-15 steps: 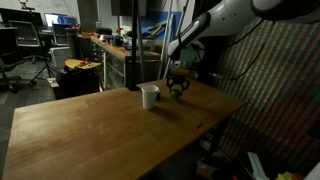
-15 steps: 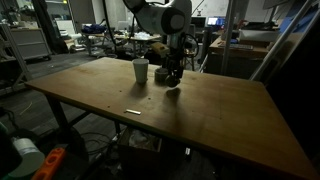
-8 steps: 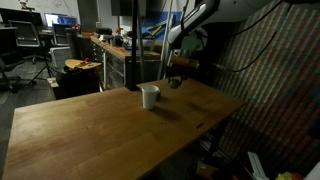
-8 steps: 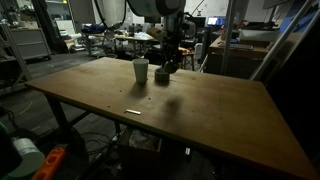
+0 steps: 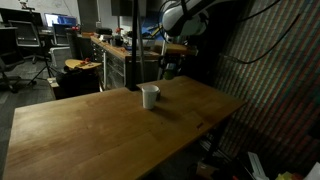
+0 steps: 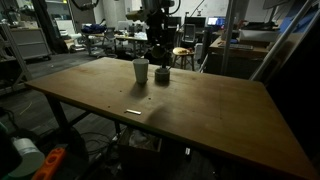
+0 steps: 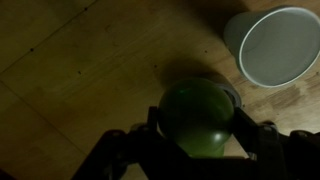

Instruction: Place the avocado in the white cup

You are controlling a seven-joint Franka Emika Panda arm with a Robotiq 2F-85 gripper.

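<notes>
The avocado (image 7: 197,118) is a roundish green object held between my two fingers in the wrist view. My gripper (image 7: 198,128) is shut on it and holds it above the wooden table (image 5: 110,130). The white cup (image 7: 272,46) stands upright and open at the upper right of the wrist view, beside the avocado, not under it. In both exterior views the gripper (image 5: 168,68) (image 6: 160,68) hangs above the table just next to the cup (image 5: 149,96) (image 6: 141,71). The avocado is too small and dark to make out in the second of them.
A small pale strip (image 6: 133,112) lies on the table (image 6: 200,110) nearer its front edge. A cluttered workbench (image 5: 110,50) stands behind the table. The table's edge drops off close to the cup on the far side.
The gripper has risen off the table with the avocado and moved sideways towards the cup. The cup has not moved.
</notes>
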